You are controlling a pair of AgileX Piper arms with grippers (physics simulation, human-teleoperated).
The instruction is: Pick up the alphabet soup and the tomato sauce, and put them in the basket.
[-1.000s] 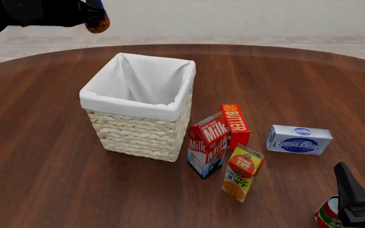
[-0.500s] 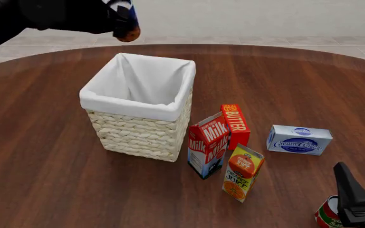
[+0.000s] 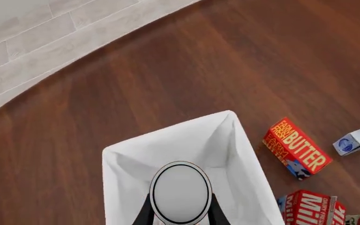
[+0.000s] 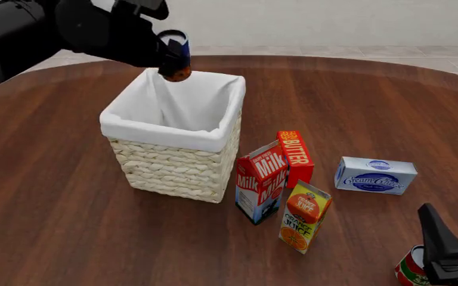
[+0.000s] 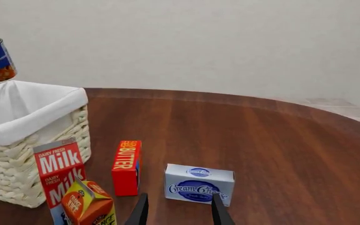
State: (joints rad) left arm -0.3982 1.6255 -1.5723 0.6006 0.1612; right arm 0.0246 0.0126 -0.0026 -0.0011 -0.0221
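The left tool (image 4: 165,56) pinches the alphabet soup (image 4: 176,55) above the basket (image 4: 173,134); the right tool (image 5: 178,211), spread, sits by the tomato sauce (image 4: 410,268).

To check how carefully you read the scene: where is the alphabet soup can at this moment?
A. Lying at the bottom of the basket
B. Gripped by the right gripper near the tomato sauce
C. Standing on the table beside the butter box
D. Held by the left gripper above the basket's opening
D: the left gripper holds the alphabet soup in the air over the basket, whose white liner shows beneath the can in the left wrist view.
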